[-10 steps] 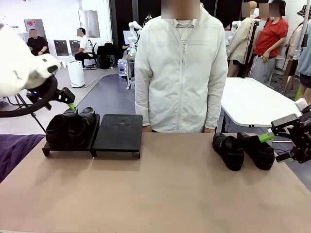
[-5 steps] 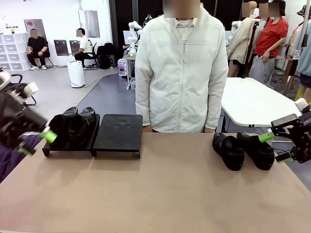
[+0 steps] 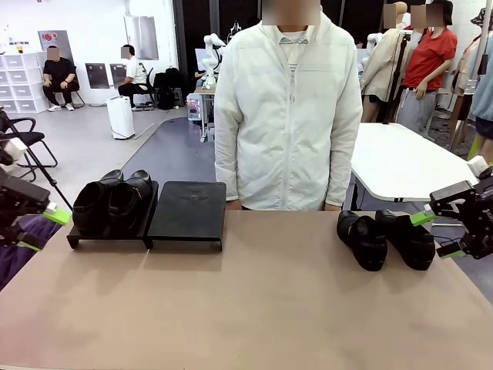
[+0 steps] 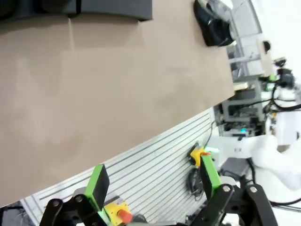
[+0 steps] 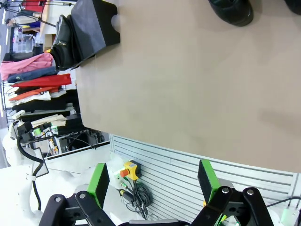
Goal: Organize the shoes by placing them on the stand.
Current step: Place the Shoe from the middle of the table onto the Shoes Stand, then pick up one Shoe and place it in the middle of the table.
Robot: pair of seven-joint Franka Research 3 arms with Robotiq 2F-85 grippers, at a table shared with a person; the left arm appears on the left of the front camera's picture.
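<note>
A tan counter (image 3: 254,308), smooth and matte, runs across an open workroom with a grey floor. Behind it stands a white table (image 3: 400,162), and more people sit or stand farther back. One person in a white jacket (image 3: 286,116) is at the far edge, roughly midway between the two claws.

Now the left claw (image 3: 44,230): it hangs off the counter's left end, jaws wide, with nothing between the green pads. From its own wrist camera the left claw (image 4: 154,176) looks across the counter's near edge, gaping and empty.

Over to the right claw (image 3: 437,235): it is off the right end, jaws wide too, holding nothing. Its wrist camera shows the same.

Count them up! There are four shoes. Two (image 3: 112,204) sit side by side on the stand (image 3: 187,212), on the panel nearer the left claw. The other two (image 3: 385,239) lie on the bare counter just beside the right claw, on its inner side.

The stand has two panels. The one farther from the left claw shows its flat black top. Stand and right claw are well apart.
</note>
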